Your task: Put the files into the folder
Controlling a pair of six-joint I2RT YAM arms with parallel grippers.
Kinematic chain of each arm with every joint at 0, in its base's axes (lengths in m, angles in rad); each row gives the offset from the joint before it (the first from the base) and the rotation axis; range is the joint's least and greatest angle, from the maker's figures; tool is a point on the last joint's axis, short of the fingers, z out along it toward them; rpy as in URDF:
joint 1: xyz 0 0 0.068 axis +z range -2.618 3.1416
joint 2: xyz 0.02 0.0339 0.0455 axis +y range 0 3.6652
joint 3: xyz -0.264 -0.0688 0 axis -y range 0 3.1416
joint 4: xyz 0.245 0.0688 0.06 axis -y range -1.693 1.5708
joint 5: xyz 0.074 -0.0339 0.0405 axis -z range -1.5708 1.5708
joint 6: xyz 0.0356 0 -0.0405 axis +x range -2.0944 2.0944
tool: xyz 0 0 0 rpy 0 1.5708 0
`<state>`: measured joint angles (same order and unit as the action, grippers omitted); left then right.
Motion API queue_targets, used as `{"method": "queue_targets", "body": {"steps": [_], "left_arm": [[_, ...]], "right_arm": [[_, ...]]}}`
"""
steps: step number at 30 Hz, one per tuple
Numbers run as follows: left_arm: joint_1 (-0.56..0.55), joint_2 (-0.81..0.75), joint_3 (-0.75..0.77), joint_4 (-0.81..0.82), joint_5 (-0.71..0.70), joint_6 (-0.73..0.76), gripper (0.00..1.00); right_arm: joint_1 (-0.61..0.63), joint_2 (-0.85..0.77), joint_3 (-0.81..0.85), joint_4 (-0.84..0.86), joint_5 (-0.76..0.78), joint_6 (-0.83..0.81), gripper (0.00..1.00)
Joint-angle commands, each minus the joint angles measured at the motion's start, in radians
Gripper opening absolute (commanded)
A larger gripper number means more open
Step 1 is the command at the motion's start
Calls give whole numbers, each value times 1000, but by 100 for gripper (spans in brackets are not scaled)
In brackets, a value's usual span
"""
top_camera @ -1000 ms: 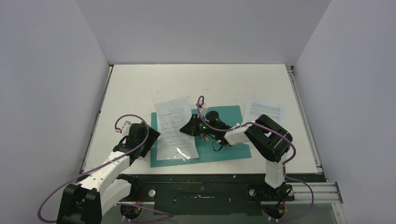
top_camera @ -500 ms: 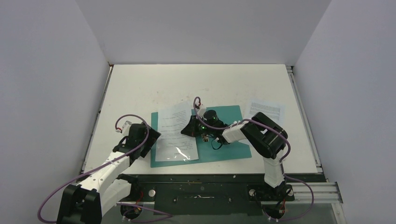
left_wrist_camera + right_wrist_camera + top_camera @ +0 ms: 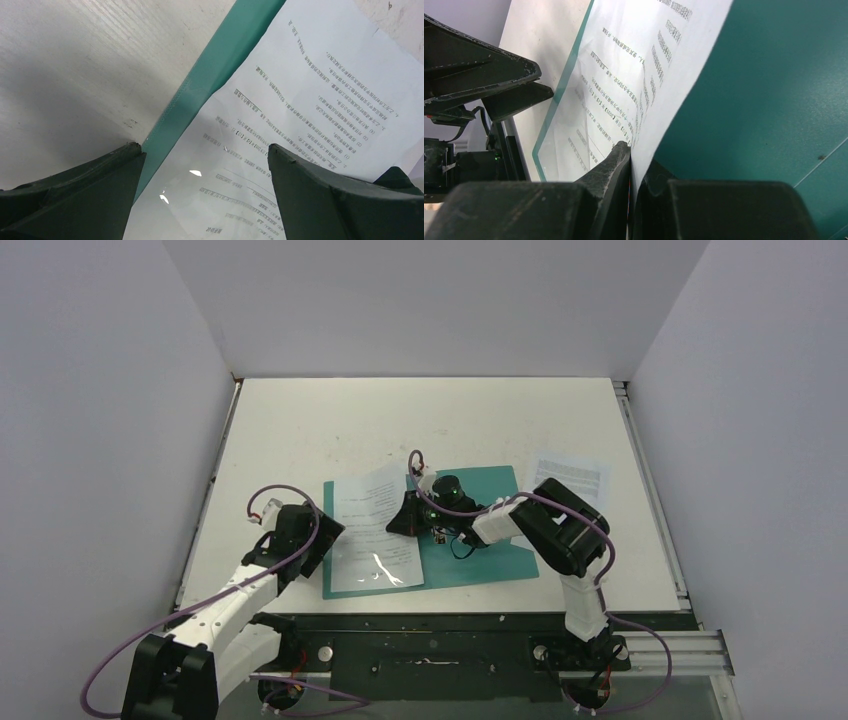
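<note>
1. The thin white printed paper sheet [image 3: 372, 530] looks light, limp and slick. I judge that it will sag and slide on the card, so a pinch at one edge is the sound hold.
2. The right gripper [image 3: 630, 150] has its jaws closed on that sheet's right edge, and the paper rises between the two fingers.
3. The left gripper [image 3: 204, 150] hangs with its jaws spread wide, holding nothing, over the folder's near left edge.
4. The sheet lies on the left half of the flat teal-green card folder [image 3: 480, 490], which is open on the white table [image 3: 300, 420]. The sheet's far end reaches past the folder's far edge.
5. The sheet carries rows of small black text, and its near part is glossy with glare, like a clear sleeve.
6. A second printed white sheet [image 3: 568, 478] lies on the table just beside the folder's right side.
</note>
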<state>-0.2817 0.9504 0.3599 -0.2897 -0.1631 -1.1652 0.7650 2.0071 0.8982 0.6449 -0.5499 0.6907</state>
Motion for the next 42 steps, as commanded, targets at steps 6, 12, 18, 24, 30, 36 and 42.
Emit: {"method": "queue_targets", "body": {"steps": [6,12,18,24,30,36,42], "left_arm": [[0,27,-11,-53,35,17,96],[1,27,-8,-52,39,18,96],[0,27,-12,-49,45,18,96],[1,22,-15,-49,48,18,96],[1,20,-16,-48,52,18,96],[-1,14,-19,-49,54,16,96],[1,6,-23,-52,57,16,96]], "right_arm": [[7,23,33,64,-8,12,5],[18,33,42,67,-2,20,5],[34,37,57,64,3,23,5],[44,45,67,69,11,34,5],[54,51,68,80,31,53,5],[56,56,54,97,64,107,5],[53,51,35,90,95,130,5]]}}
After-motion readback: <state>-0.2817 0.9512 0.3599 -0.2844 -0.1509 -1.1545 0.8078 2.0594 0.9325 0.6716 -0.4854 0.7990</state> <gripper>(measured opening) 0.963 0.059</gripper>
